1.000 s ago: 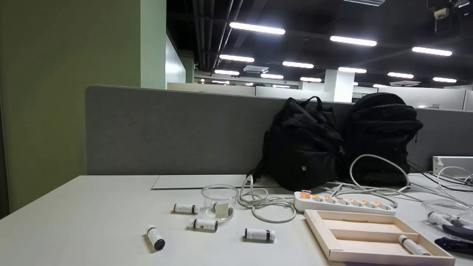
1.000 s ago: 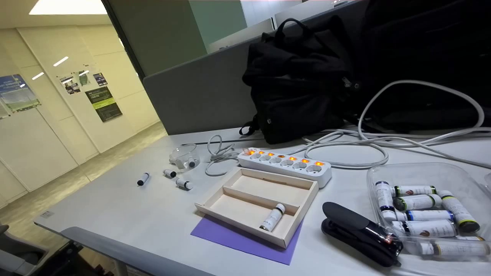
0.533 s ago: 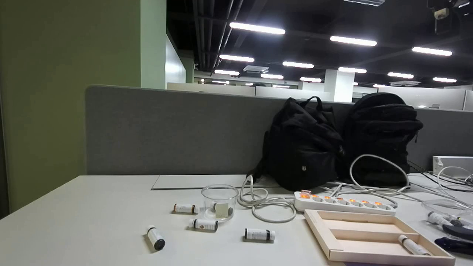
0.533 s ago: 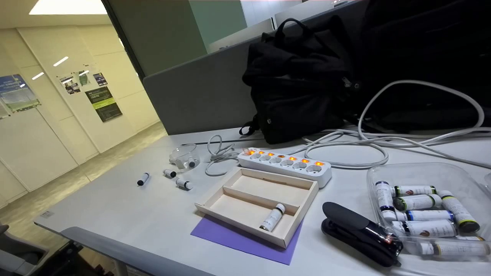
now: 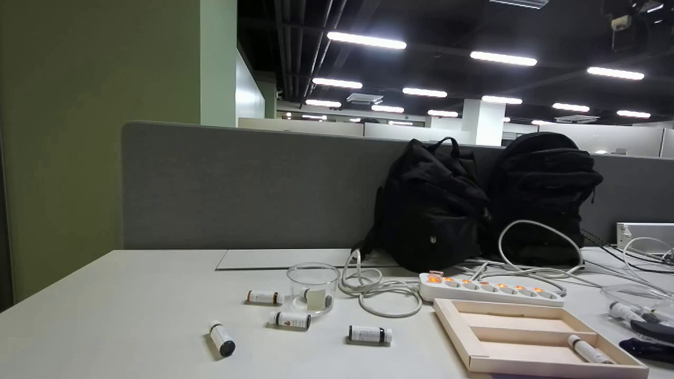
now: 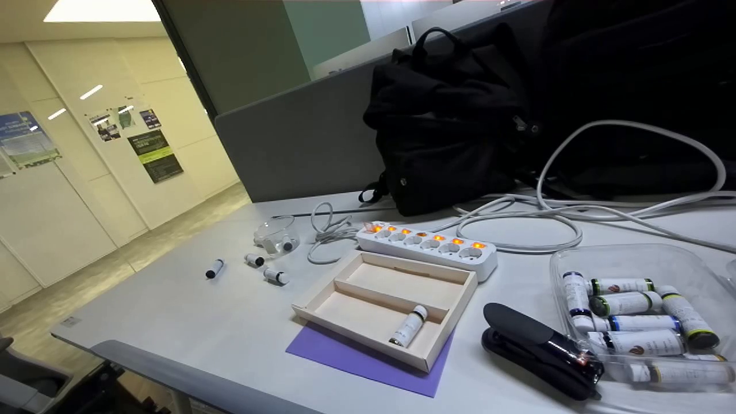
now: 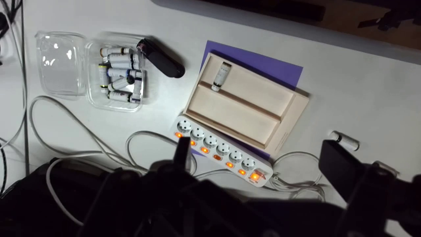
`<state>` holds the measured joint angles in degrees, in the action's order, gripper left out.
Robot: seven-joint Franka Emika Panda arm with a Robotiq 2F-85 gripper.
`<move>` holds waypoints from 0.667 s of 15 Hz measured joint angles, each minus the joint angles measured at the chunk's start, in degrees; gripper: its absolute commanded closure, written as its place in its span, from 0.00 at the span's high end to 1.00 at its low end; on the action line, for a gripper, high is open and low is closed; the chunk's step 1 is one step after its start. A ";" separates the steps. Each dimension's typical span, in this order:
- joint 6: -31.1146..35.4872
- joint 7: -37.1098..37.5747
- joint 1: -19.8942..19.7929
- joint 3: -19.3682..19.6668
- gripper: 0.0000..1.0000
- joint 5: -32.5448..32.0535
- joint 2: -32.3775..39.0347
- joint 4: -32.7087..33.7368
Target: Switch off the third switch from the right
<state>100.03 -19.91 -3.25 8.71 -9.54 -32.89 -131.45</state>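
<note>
A white power strip lies on the table and shows in both exterior views and the wrist view. It has a row of sockets, small orange switches and a larger main switch at one end. The third switch from the right glows; in the wrist view it is the third from the left. The neighbouring switch is dim; the others glow. My gripper is open and empty, above and apart from the strip. Its left finger overlaps the strip's left part in the wrist view.
A wooden tray with one vial touches or nearly touches the strip, over purple paper. A black stapler, a clear box of vials, loose cables and black backpacks surround it. Loose vials lie nearby.
A dark part of the arm at the top right corner of an exterior view has shifted slightly left and down. The strip, its lights and the other objects look the same.
</note>
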 measured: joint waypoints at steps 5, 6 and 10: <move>14.84 -0.14 -0.36 2.60 1.00 0.51 8.50 1.28; 18.42 -0.15 -0.50 3.20 1.00 0.52 11.43 1.99; 27.44 -0.06 -2.01 4.22 1.00 2.81 25.82 9.03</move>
<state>127.47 -19.97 -5.26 12.94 -6.73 -7.07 -122.42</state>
